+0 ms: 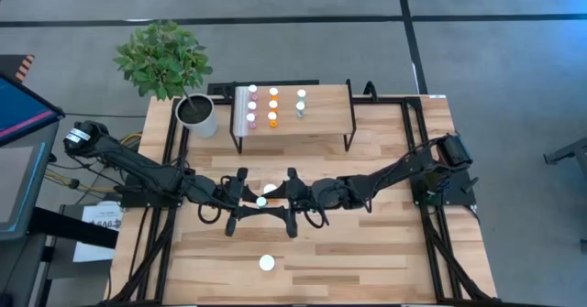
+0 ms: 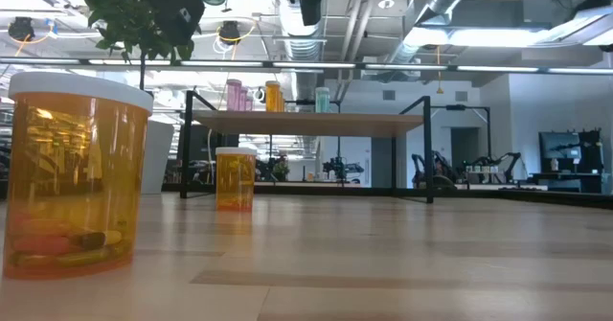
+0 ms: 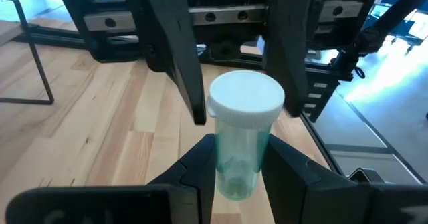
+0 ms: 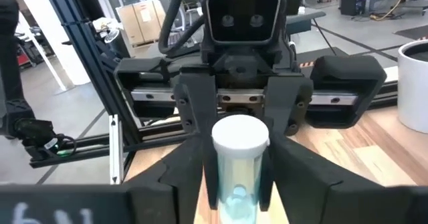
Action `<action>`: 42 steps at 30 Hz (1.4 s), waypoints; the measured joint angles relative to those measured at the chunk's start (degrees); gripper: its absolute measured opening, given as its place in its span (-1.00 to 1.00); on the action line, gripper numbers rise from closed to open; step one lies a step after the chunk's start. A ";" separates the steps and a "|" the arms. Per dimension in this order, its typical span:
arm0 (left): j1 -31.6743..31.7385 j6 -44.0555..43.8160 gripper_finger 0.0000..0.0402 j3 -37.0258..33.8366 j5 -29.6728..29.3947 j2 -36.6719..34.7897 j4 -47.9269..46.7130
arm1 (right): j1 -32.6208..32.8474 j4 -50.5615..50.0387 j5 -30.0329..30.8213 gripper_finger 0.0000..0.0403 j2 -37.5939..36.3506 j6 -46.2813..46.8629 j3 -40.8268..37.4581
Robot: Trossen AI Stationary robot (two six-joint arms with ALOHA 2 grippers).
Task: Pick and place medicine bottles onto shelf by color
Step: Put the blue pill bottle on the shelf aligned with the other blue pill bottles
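Observation:
A small teal-green bottle with a white cap (image 1: 261, 201) is held upright at the table's middle, between both grippers, which face each other. My left gripper (image 1: 251, 202) comes from the left and my right gripper (image 1: 275, 200) from the right. Only the left one is shut on the bottle, which also shows in the left wrist view (image 3: 242, 150) and the right wrist view (image 4: 239, 177). The shelf (image 1: 321, 128) stands at the far side on its black legs. It carries pink (image 1: 251, 105), orange (image 1: 272, 105) and teal (image 1: 301, 103) bottles in separate columns. My left gripper pinches the bottle's clear teal body (image 3: 227, 167), below the cap, between its two fingers (image 3: 197, 167). The fingers come level from the table's left. The bottle stands upright, cap up, lifted clear of the table. My right gripper has its two fingers (image 4: 190, 177) open on either side of the bottle's body (image 4: 224, 184), below the cap. The fingers come level from the table's right, opposite the left gripper's. The bottle stays upright between them.
A large orange bottle with a wide white cap (image 1: 267, 263) stands near the front edge and shows big in the low view (image 2: 72, 177). A second orange bottle (image 2: 235, 179) stands farther back. A white plant pot (image 1: 197, 115) stands left of the shelf.

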 joint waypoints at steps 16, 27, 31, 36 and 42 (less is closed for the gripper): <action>0.00 0.02 -0.55 0.00 -0.04 -0.02 -0.04 | 0.00 -0.08 -0.04 -0.38 -0.02 -0.35 0.00; 0.00 0.05 -0.27 0.00 -0.61 -0.11 -0.24 | 0.00 -0.10 -0.04 -0.39 -0.02 -0.70 0.00; -0.02 0.04 -0.14 0.00 -1.18 -0.31 -0.26 | -0.02 -0.21 -0.04 -0.39 -0.02 -0.70 0.00; -0.02 0.04 0.01 0.00 -1.48 -0.72 -1.15 | -0.02 -1.27 -0.04 -0.39 -0.02 -0.68 0.00; -0.02 0.04 0.13 -0.04 -3.51 -4.12 -7.19 | -0.07 -2.00 0.00 -0.39 -0.17 -1.80 0.00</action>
